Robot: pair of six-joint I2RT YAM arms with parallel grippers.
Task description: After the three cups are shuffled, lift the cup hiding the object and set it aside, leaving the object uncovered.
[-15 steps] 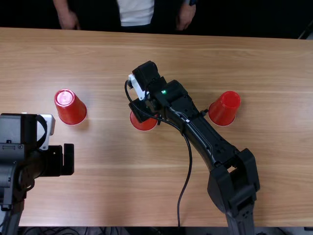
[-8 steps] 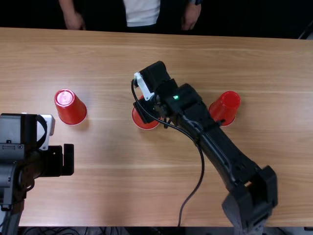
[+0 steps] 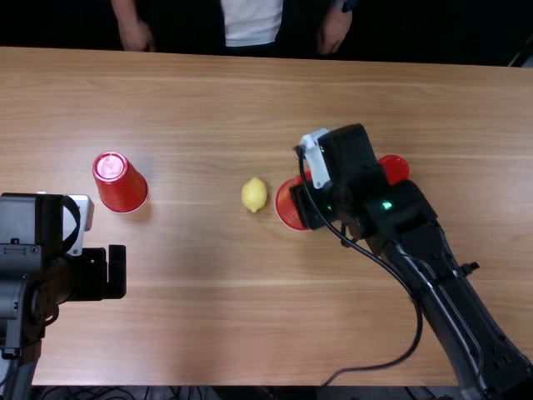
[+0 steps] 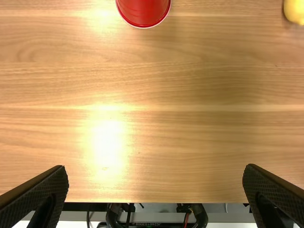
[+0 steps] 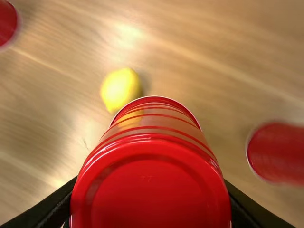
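Bright overhead light; glare patches on table (image 4: 107, 142).

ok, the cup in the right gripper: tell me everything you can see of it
Glossy red cup, plastic by its look, tapered, ribbed rings near the rim, flat closed base. The right gripper clamps its sides near the base. It is mouth-down and tilted, rim close beside the lemon but apart from it. The rim is held clear of the table.
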